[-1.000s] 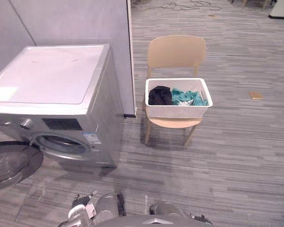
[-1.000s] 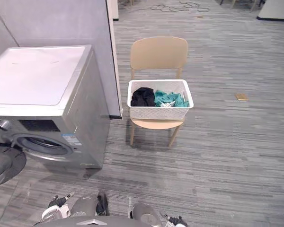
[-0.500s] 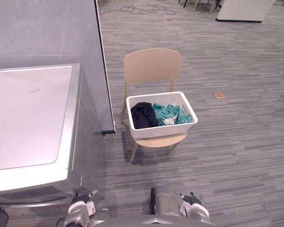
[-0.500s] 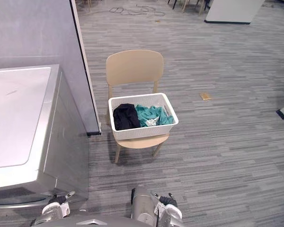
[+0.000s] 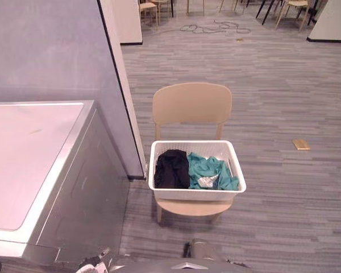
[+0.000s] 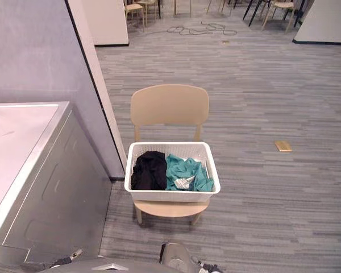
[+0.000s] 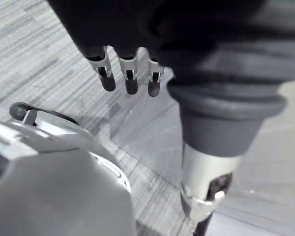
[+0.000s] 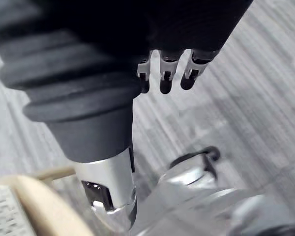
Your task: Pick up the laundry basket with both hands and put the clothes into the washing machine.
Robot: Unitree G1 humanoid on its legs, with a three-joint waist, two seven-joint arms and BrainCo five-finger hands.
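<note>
Washing machine at the far left, white lid on top, silver-grey side panel facing the chair. Left robot hand hangs low over the grey striped floor, fingers straight and loose, nothing in it. Just past the machine stands a grey-blue partition wall with a dark front edge. And right beside that edge is the tan wooden chair, backrest away from the robot. On its seat sits the white woven laundry basket, level, its sides overhanging the seat on both sides. Inside, a black garment is bunched in the left half and a teal garment is crumpled in the right half, the two touching in the middle. Right robot hand is down low too, fingers relaxed and empty, well apart from the basket. Further right, a small tan block lies alone on the floor. Far back, loose cables trail across the floor.
</note>
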